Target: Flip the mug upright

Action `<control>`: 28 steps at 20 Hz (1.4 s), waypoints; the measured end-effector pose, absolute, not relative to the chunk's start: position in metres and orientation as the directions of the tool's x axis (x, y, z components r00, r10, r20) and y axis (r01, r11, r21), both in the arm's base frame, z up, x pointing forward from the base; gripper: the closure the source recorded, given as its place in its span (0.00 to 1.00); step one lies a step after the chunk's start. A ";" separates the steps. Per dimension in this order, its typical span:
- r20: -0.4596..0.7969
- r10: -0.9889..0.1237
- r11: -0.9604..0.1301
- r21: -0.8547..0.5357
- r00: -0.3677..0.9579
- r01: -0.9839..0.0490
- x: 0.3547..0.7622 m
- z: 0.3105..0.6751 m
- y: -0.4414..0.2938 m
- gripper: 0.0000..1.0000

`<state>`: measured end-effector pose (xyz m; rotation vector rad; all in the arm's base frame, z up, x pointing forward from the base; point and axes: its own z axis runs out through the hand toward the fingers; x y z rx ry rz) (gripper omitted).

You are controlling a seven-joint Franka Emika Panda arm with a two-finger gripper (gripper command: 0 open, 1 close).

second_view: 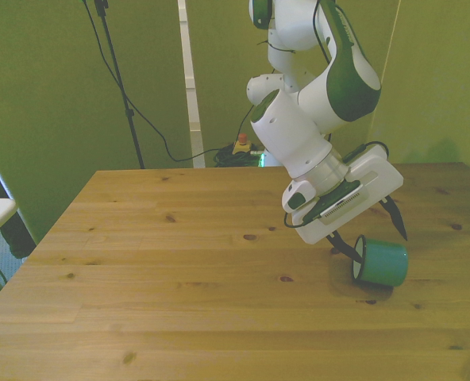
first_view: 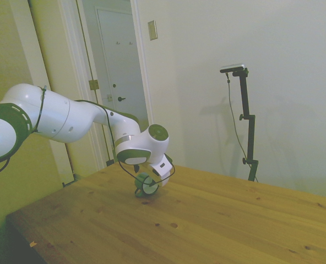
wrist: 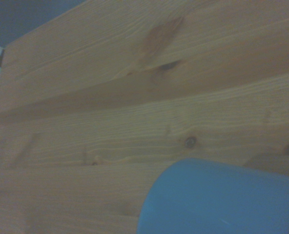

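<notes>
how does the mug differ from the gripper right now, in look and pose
The mug is teal and small; the gripper is bulkier, with a white body and dark fingers.
The mug lies on its side on the table, its open end toward the front view's left; the gripper hangs tilted above it, fingers spread to either side.
Both sit near the front view's right edge of the table.

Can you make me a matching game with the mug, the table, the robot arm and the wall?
Things:
1. mug
2. table
3. robot arm
4. wall

Descriptions:
A. white with green parts
B. teal, lying on its side
C. plain and pale, behind the table
D. wooden with dark knots

Pairs: 1-B, 2-D, 3-A, 4-C
</notes>
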<state>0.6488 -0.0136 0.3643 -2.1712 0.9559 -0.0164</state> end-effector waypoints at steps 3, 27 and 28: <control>-0.283 -0.611 -0.438 -0.656 0.739 -0.614 0.652 0.365 -0.010 0.00; -0.303 -0.458 -0.456 -0.727 0.835 -0.514 0.666 0.349 0.003 1.00; -0.302 -0.457 -0.457 -0.728 0.837 -0.512 0.666 0.349 0.003 1.00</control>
